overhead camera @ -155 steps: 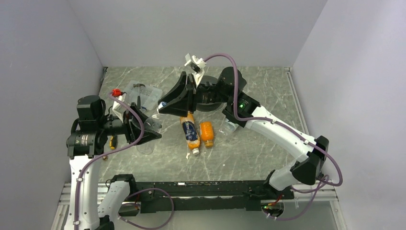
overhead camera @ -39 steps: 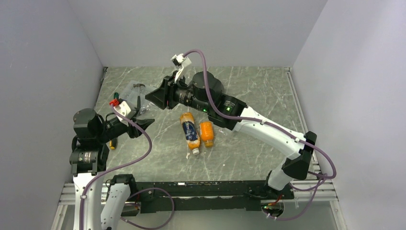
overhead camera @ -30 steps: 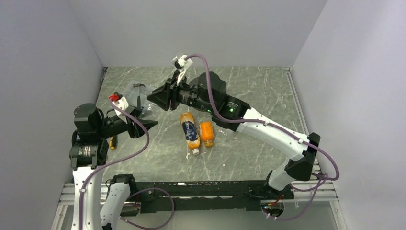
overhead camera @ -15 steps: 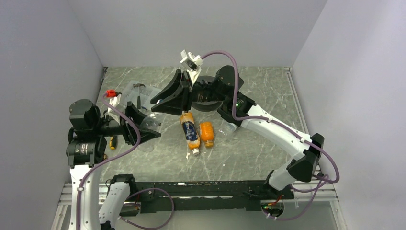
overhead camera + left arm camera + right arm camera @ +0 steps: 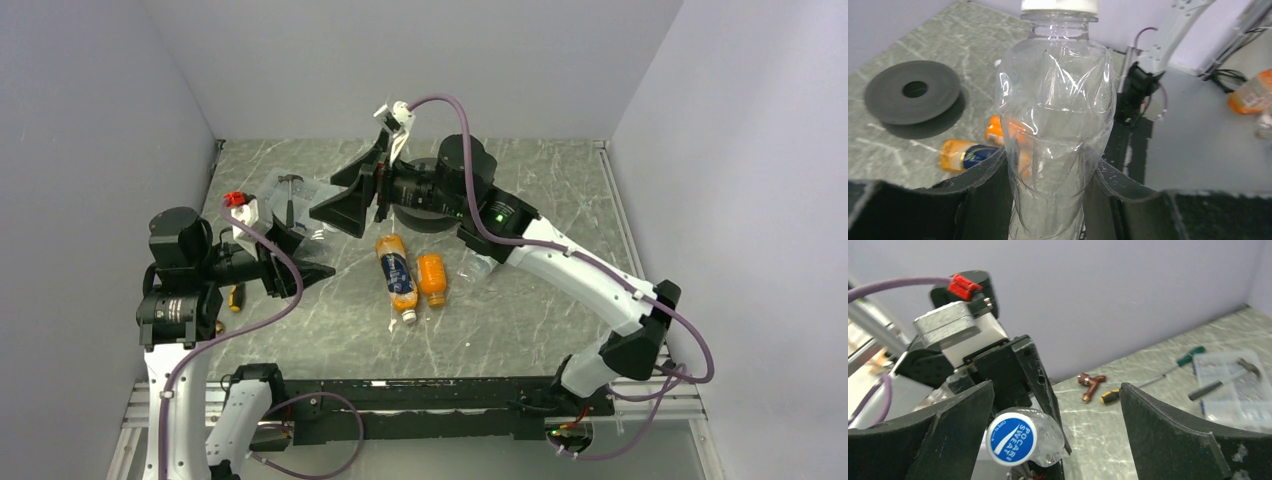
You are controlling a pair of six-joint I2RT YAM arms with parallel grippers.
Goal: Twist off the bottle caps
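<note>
My left gripper [image 5: 1050, 160] is shut on the lower body of the clear bottle [image 5: 1055, 100] and holds it off the table, neck towards the right arm. Its white cap [image 5: 1059, 5] sits on the neck. In the right wrist view the cap [image 5: 1011, 438] shows a blue printed top. My right gripper [image 5: 1055, 387] is open wide around it, the cap close to the left finger [image 5: 938, 435] and apart from the right one. From above, the right gripper [image 5: 350, 195] faces the left gripper [image 5: 292, 268]. A tall orange bottle [image 5: 397, 275] with a blue label and a short orange bottle [image 5: 431, 278] lie mid-table.
A black disc with a hole [image 5: 913, 90] lies behind the orange bottles. A hammer on a plastic box [image 5: 1228, 375], a green-handled screwdriver [image 5: 1178, 365], a yellow-handled one [image 5: 1110, 396] and a brown T-shaped tool [image 5: 1090, 382] lie at the table's left. Walls close off three sides.
My right gripper, shut at the cap a second ago, now stands wide open and has turned at the wrist. The left gripper still holds the clear bottle, shifted slightly.
</note>
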